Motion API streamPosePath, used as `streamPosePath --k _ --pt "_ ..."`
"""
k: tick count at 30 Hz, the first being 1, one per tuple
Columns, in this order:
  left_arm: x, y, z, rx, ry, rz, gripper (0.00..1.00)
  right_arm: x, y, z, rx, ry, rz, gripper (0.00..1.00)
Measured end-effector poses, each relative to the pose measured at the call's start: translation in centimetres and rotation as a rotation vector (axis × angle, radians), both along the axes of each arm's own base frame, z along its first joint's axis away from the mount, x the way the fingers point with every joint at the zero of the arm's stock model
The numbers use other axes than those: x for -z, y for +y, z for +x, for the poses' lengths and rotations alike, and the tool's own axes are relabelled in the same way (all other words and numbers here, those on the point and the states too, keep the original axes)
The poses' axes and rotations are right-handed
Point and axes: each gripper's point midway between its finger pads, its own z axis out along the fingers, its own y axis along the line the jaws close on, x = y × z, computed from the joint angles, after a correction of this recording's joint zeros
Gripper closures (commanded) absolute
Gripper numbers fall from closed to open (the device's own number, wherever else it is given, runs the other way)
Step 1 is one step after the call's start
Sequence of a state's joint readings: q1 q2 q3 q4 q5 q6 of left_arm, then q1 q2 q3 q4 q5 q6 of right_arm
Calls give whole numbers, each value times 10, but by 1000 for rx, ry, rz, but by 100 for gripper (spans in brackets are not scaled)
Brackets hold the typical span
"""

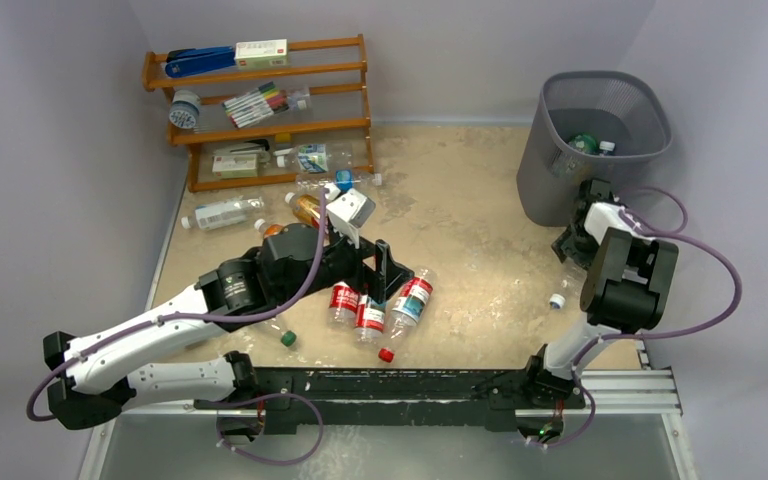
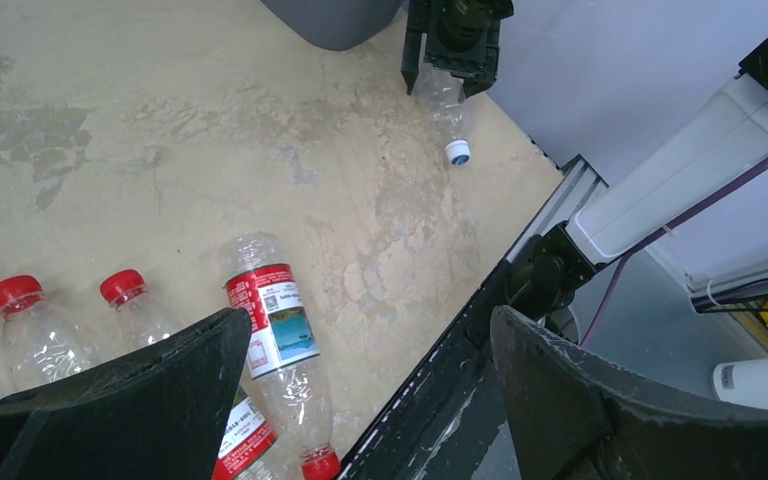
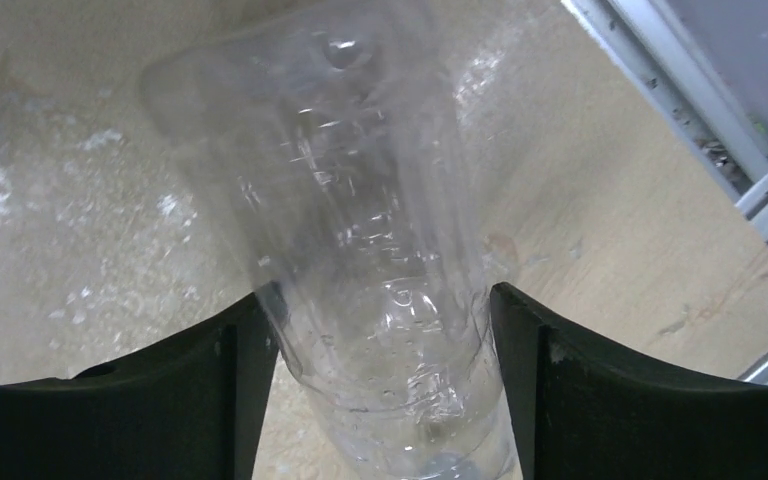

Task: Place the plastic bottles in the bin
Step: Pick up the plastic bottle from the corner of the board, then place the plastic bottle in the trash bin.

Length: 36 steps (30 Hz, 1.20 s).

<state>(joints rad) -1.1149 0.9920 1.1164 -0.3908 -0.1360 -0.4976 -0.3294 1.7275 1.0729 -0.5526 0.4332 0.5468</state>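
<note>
Clutter at left: loose bottles (image 1: 222, 213) strewn before wooden rack (image 1: 260, 125), little free room. Left gripper (image 1: 388, 268) spread wide, holding nothing, over smooth clear red-labelled bottles (image 1: 372, 312) lying near front rail (image 1: 440, 385). Mottled tabletop (image 1: 480, 220) mid-field. Right gripper (image 1: 567, 248) closing on thin crinkled clear bottle (image 3: 380, 300) by table's right edge, just beside wire-mesh bin (image 1: 550, 185); green-capped bottle (image 1: 582, 143) inside.

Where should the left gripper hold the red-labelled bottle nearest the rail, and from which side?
Across the red-labelled bottle at its label, from straight above: it lies flat, with bare table either side there, and the left gripper is open.
</note>
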Motion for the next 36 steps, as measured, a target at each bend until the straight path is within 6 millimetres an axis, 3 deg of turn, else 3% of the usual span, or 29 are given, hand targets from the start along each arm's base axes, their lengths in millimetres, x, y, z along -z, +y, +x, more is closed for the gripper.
streamPosePath --k 5,13,17,23,29,32,36 --pt "2 -2 0 3 4 5 10 -10 15 4 -15 -91 63 39" --pt "-1 0 -1 -2 13 -12 10 -55 47 11 -81 -318 112 51" --pt "-9 5 -3 -5 3 -35 10 -73 78 10 -145 -399 159 51" --pt "-20 14 -3 -28 -17 -65 10 -100 142 17 -298 -495 238 51" --pt "-16 17 0 -52 -9 -48 10 -131 201 3 -434 -590 340 54" --pt "-12 18 2 -68 -6 -37 9 -157 217 -9 -485 -675 389 55" --pt "-5 16 4 -75 11 -9 8 -194 224 -21 -535 -783 419 55"
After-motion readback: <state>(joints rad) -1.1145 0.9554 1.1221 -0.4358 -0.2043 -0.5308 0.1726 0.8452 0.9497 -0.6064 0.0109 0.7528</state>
